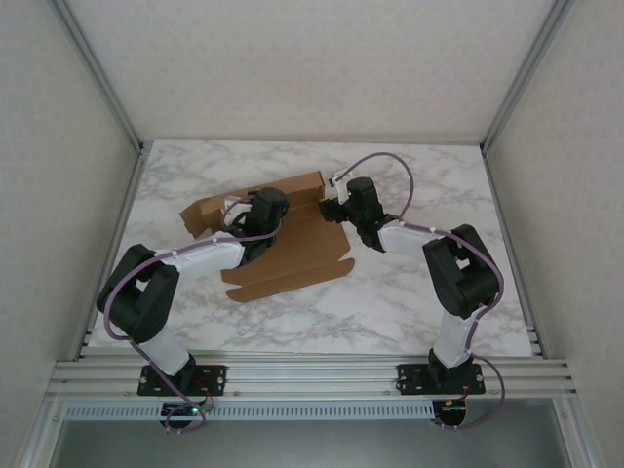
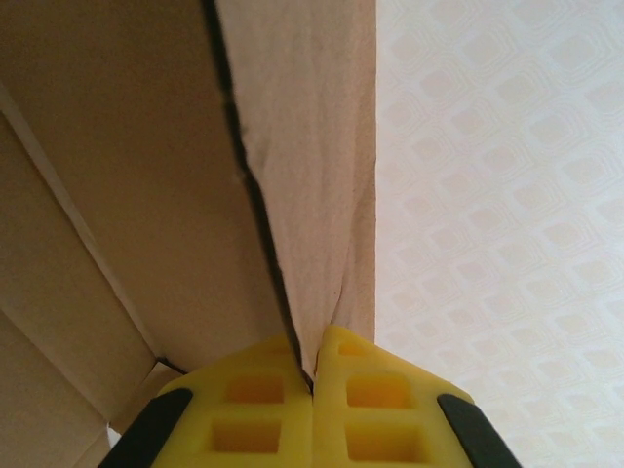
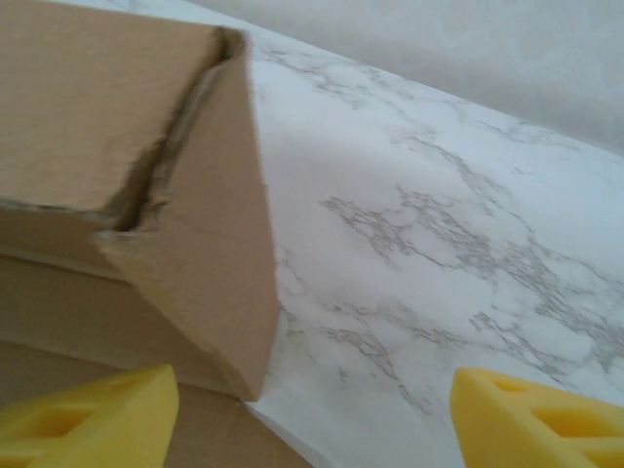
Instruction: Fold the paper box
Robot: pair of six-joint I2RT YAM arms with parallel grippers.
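The paper box [image 1: 292, 258] lies half-folded mid marble tabletop [image 1: 409, 292]. The left tool [image 2: 312, 363], at the box's 12 o'clock, is pinched tight on a raised part of it. The right tool [image 3: 314, 414], fingers spread wide, sits at the 2 o'clock corner.

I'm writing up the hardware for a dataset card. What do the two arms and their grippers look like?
The left arm and right arm have white links and black joints, with a lilac cable looping along each. The left gripper and right gripper carry yellow fingers; the left's show square recesses and black outer edges.
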